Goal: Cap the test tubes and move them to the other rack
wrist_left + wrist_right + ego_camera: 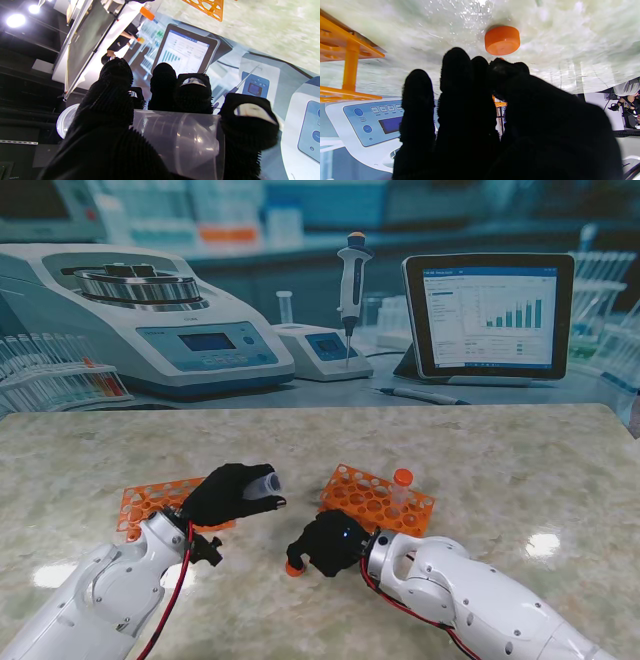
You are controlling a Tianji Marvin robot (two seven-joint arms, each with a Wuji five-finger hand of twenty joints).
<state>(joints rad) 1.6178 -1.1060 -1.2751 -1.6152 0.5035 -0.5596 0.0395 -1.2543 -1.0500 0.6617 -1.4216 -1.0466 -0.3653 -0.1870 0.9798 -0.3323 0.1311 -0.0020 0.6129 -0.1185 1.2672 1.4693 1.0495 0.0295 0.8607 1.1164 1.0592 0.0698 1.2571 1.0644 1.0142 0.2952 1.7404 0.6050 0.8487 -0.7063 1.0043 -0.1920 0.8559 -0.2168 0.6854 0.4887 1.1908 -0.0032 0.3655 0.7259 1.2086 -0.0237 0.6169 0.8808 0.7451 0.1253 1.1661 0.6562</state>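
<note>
Orange cap point(502, 40) lies loose on the table, just beyond the right hand point(325, 542), whose fingers reach for it, holding nothing. The left hand point(225, 493) grips 1 uncapped tube point(262, 483). 1 capped tube point(402, 492) already stands in the right rack point(355, 490); this tube is not yet capped.

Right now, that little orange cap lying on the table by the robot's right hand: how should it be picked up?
Probably by its round side wall, pinched from above. The orange cap lies flat on the table, apparently closed face up, so only its sides offer opposing surfaces. The right hand is already over it; the left hand holds the tube.
</note>
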